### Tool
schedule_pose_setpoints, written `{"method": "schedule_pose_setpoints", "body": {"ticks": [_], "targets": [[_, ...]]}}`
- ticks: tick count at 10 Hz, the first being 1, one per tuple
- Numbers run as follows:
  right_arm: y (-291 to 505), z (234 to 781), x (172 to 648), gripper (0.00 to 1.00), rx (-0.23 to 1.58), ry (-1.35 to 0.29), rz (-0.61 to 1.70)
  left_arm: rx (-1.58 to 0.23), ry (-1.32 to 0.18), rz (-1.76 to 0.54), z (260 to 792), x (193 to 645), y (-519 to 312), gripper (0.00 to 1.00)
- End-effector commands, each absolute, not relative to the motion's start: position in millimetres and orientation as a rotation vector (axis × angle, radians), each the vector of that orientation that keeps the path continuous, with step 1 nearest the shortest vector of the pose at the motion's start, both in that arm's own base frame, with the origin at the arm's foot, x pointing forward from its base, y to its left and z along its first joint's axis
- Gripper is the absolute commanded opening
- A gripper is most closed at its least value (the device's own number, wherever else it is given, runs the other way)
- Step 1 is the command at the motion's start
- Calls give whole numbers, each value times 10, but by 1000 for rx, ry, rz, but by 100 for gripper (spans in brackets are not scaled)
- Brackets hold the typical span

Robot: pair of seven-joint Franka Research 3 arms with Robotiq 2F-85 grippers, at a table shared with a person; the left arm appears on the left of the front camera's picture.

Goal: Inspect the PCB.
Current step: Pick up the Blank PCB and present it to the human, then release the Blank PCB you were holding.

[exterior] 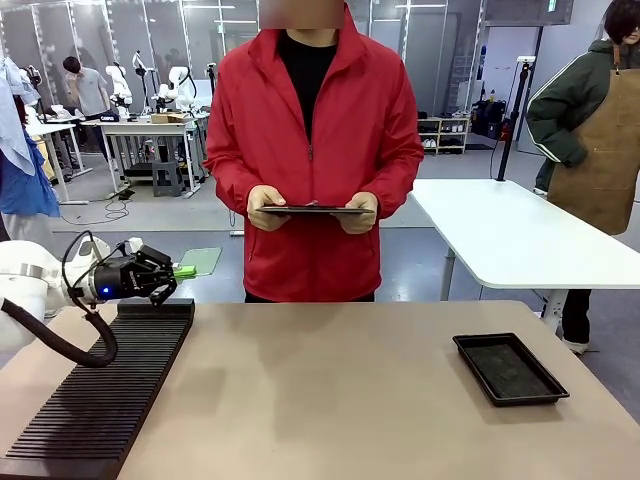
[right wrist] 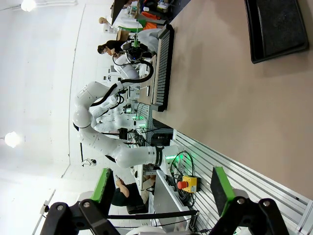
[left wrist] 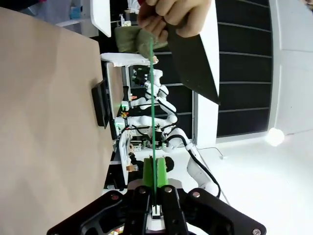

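Left pincer (exterior: 165, 282) pinching the PCB (exterior: 203, 260) by one edge, near the slotted rack's (exterior: 110, 390) far end.
On hand: counter (exterior: 340, 380), rack, person's clipboard (exterior: 315, 210), PCB; I'd hold it level and still for viewing. Right pincer (right wrist: 161, 188) spread.

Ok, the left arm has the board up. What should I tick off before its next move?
1. Left gripper shut on the PCB: ok.
2. PCB off the table, beyond the far end of the slotted rack: ok.
3. Right gripper open, holding nothing: ok.
4. Black tray with nothing in it: ok.
5. Person's hands on the clipboard, apart from the PCB: ok.
6. Condition of the PCB's faces: cannot tell. It is edge-on in the left wrist view and small in the front view.
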State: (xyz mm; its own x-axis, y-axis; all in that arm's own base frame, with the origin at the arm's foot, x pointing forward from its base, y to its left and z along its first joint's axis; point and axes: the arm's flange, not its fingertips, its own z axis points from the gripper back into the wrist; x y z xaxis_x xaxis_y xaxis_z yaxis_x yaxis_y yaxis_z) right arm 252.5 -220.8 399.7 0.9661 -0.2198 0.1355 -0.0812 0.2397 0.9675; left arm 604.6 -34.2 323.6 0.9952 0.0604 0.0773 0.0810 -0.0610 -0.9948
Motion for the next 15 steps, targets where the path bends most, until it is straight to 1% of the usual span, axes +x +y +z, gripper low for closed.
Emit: {"method": "schedule_pose_setpoints", "body": {"ticks": [1,3,4,15], "targets": [[-2214,4013,2522,100,1334,-268,-104,-1574,-74,-3,3273,6117,-392,3],[-2214,4013,2522,100,1334,-268,-104,-1609,-69,11,3260,6149,-389,3],[-2214,4013,2522,100,1334,-268,-104,-1605,-96,-10,3240,6074,-379,3],[-2214,4013,2522,100,1334,-268,-104,-1605,-96,-10,3240,6074,-379,3]]}}
